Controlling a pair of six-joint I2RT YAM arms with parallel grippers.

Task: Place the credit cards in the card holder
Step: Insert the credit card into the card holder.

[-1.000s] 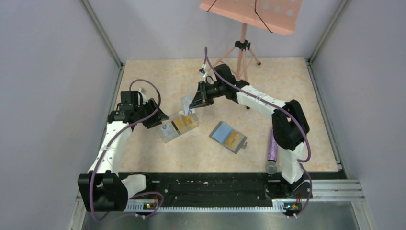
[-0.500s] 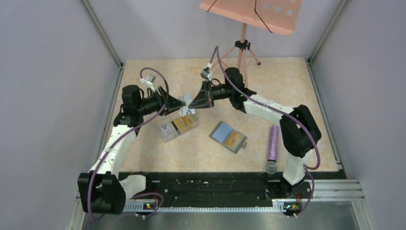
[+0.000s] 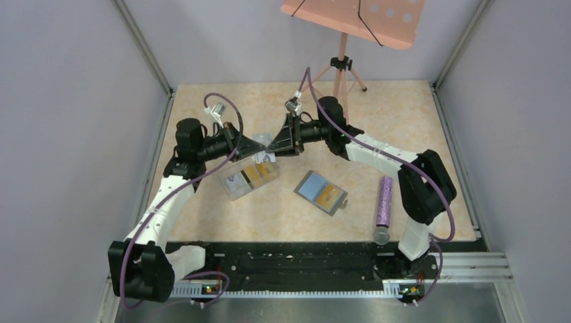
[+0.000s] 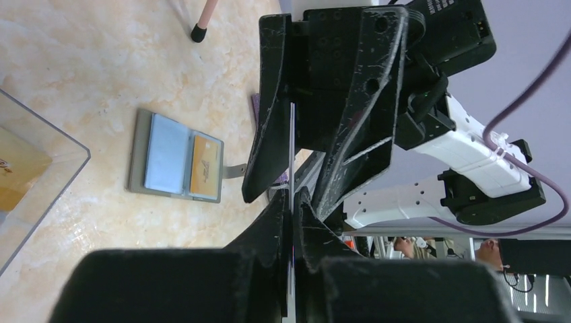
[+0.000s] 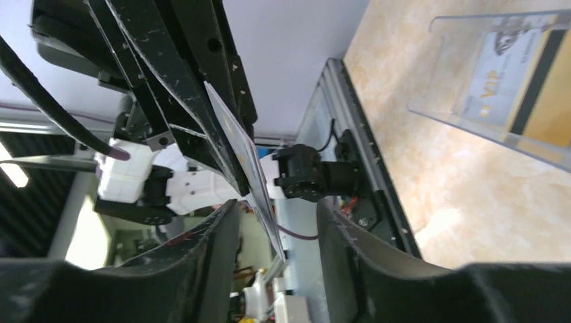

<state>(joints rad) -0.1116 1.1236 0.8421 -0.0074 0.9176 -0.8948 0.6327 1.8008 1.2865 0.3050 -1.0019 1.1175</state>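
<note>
A pale credit card (image 3: 263,155) hangs in the air between both grippers, above the clear box. My left gripper (image 4: 293,195) is shut on its near edge; the card (image 4: 291,148) shows edge-on as a thin line. My right gripper (image 5: 277,207) stands open around the card (image 5: 246,155), its fingers apart from it on both sides. In the top view the left gripper (image 3: 261,148) and right gripper (image 3: 272,147) meet tip to tip. The card holder (image 3: 320,192) lies open on the table with a blue and an orange card in its pockets (image 4: 176,163).
A clear plastic box (image 3: 235,190) with orange and whitish cards stands below the grippers (image 5: 471,128). A purple cylinder (image 3: 384,200) lies at the right. A pink music stand (image 3: 342,64) rises at the back. Grey walls close both sides.
The left arm swung right to meet the right gripper and closed on the card. The right gripper, which held the card, has opened.
</note>
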